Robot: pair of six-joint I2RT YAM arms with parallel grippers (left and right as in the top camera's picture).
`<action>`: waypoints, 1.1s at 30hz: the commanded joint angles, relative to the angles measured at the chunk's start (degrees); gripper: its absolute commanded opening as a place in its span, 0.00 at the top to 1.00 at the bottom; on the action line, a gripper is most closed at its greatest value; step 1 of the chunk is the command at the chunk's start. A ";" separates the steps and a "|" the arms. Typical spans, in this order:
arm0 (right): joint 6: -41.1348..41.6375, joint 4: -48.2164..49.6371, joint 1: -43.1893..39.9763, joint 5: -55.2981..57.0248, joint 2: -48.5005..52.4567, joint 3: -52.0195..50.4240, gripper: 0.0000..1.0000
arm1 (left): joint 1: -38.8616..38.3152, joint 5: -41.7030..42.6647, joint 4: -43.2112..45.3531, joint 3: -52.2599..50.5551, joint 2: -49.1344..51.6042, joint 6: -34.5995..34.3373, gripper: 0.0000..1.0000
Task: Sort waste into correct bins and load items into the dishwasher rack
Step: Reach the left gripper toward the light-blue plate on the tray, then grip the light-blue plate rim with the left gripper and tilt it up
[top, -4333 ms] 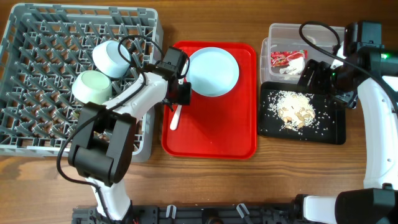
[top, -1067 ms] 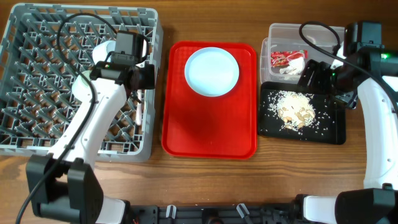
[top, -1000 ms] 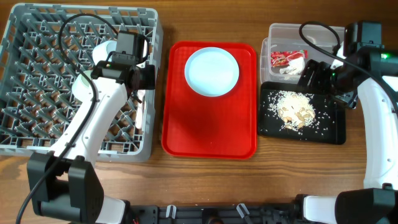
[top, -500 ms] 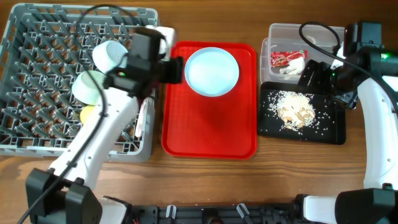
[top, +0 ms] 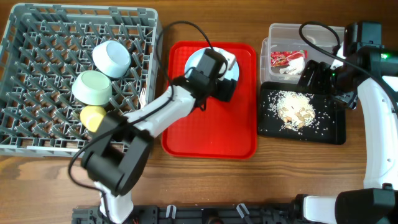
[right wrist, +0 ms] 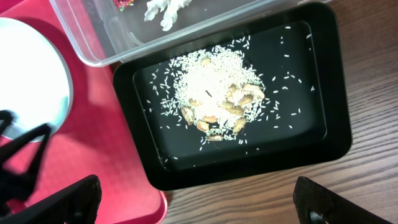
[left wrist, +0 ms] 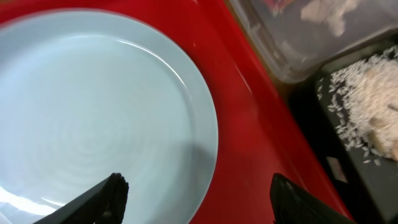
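The pale blue-white plate (top: 193, 61) lies at the back of the red tray (top: 208, 134). My left gripper (top: 222, 87) hovers over it, open and empty. In the left wrist view its fingers (left wrist: 199, 190) straddle the right rim of the plate (left wrist: 93, 112). The grey rack (top: 37, 124) holds the light blue bowl (top: 112, 58), green saucer-bowl (top: 92, 87) and yellow cup (top: 94, 117). A white utensil (top: 143, 94) shows at its right edge. My right gripper (right wrist: 202, 205) is open and empty above the black tray (right wrist: 323, 137), which holds rice scraps (right wrist: 214, 93).
The clear tub (top: 277, 34) at the back right holds the red wrapper (top: 285, 59) and white napkin (top: 292, 70). The black tray (top: 333, 127) sits just in front of it. My right arm stands beside both at the table's right edge.
My left arm has swung right from the rack's right edge to over the plate on the red tray, gripper empty. The right arm has not moved.
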 commanded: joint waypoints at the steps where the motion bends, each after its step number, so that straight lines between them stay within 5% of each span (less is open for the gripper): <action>1: -0.72 -0.09 -0.13 -0.04 -1.27 0.26 0.00 | -0.17 0.50 0.70 0.02 4.63 0.31 0.27; 8: -0.74 -0.07 -0.13 -0.04 -1.27 0.26 0.00 | -0.17 0.52 -7.69 0.02 5.99 0.31 0.39; 13: -0.72 -0.04 -0.13 -0.04 -1.27 0.26 0.00 | -0.17 0.52 -18.67 0.02 5.99 0.26 0.66; 27: -0.72 -0.09 -0.13 -0.04 -1.27 0.26 0.00 | -0.96 0.22 -20.15 0.02 5.99 0.11 0.73; 33: -0.74 -0.09 -0.13 -0.04 -1.27 0.26 0.00 | -3.78 -10.36 -18.69 0.02 6.21 0.13 0.68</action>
